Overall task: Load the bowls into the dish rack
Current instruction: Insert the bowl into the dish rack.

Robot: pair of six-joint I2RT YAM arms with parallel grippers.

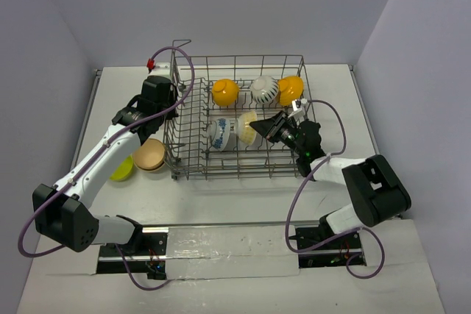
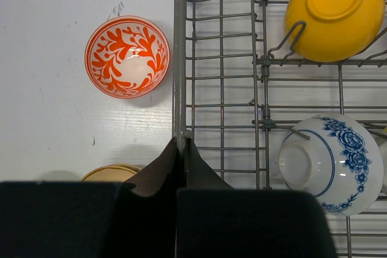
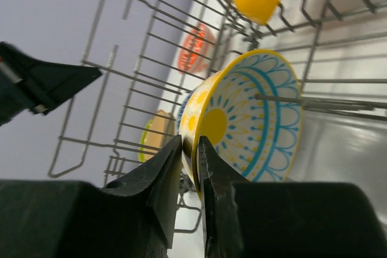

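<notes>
While the left gripper (image 2: 180, 142) is pinched almost shut around the side rim wire of the dish rack (image 2: 179, 58), the right gripper (image 3: 190, 143) is clamped on the rim of a yellow-and-blue bowl (image 3: 248, 119). That bowl stands on edge inside the rack among the tines, with its patterned inside turned toward the wrist camera, and one tine crosses in front of it.

Just past the right gripper's fingertips, on the far side of the held bowl, the blue-patterned bowl (image 1: 221, 131) lies on its side in the rack. Whether the two bowls touch cannot be told. In the row beyond the right gripper, a white striped bowl (image 1: 263, 90) and an orange-yellow bowl (image 1: 291, 90) sit close together.

Seen from the left wrist, a second orange-yellow bowl (image 2: 332, 13) leans in the rack ahead of the left gripper and to its right, base showing. Ahead and to its left, outside the rack, the red-and-white bowl (image 2: 127, 57) sits upright on the white surface (image 2: 48, 119). The tan bowl (image 2: 112, 174) is just beside the left finger (image 2: 154, 176), partly hidden by it. In the top view the lime green bowl (image 1: 120, 170) lies behind the left gripper against the tan bowl, partly covered by the arm.
</notes>
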